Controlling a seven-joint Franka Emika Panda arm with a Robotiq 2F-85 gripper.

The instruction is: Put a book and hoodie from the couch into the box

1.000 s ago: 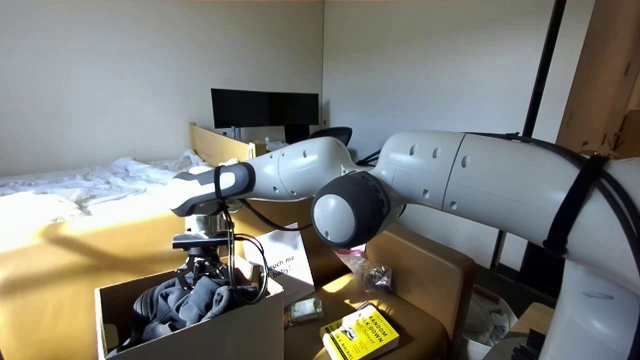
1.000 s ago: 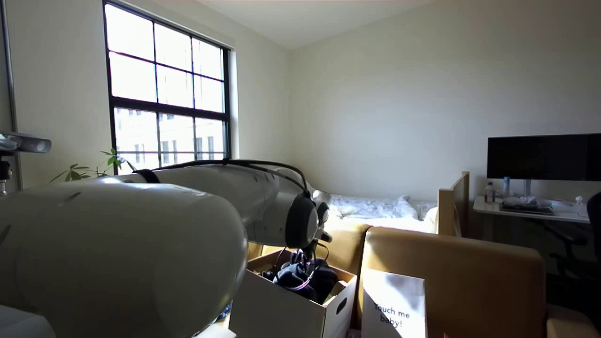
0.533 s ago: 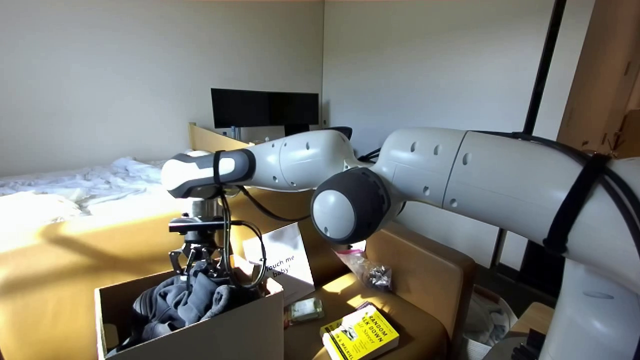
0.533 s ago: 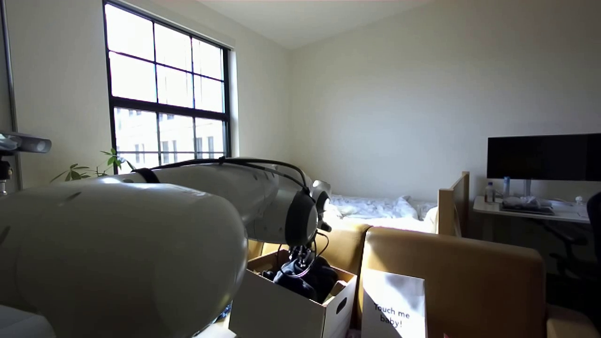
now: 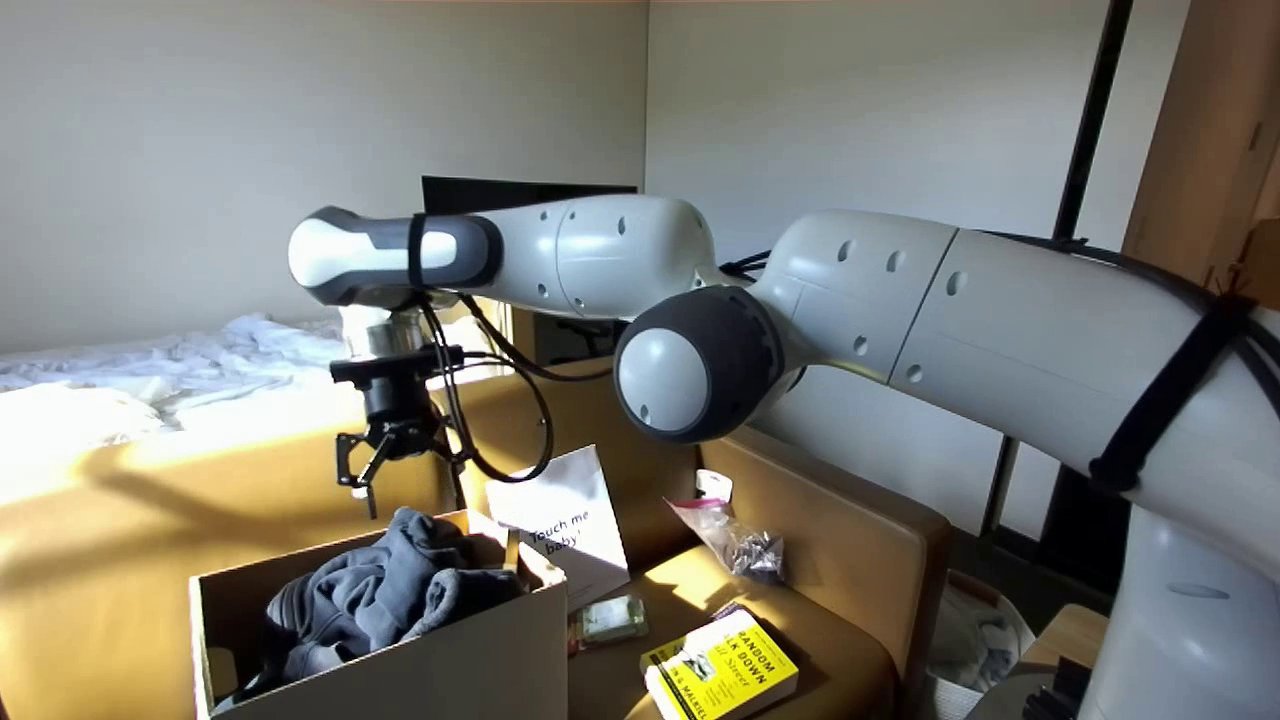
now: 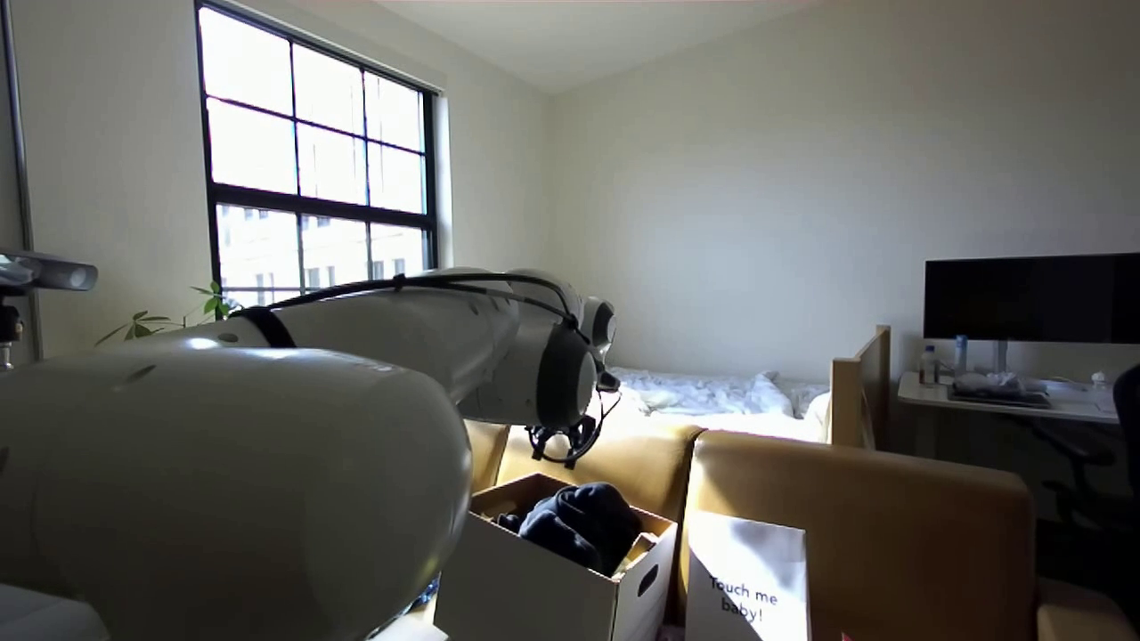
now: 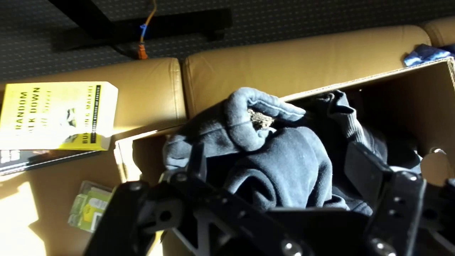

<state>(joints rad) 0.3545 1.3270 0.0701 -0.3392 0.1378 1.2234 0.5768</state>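
Your gripper (image 7: 280, 163) hangs, empty fingers (image 7: 366, 172) wide apart, above the hoodie (image 7: 291, 163) in the box (image 5: 430, 660), far from the tabletop edge (image 6: 1073, 410).

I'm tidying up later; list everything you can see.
couch: 1, tan, under box
box: 1, white, on couch
hoodie: 1, dark grey, in box
book: 1, yellow, on couch
notebook: 1, dark, partly under book
pack: 1, green, beside box
sign: 1, white, beside box
bag: 1, clear, on couch
shiny thing: 1, blue, beside box
bed: 1, white, behind couch
desk: 1, white, beyond couch
monitor: 1, black, above desk
bottles: 2, pale, on desk
chair: 1, black, by desk
window: 1, black-framed, by plant
plant: 1, green, by window
basket: 1, white, near couch
arm: 1, mostly white, over couch
gripper: 1, black, open above box
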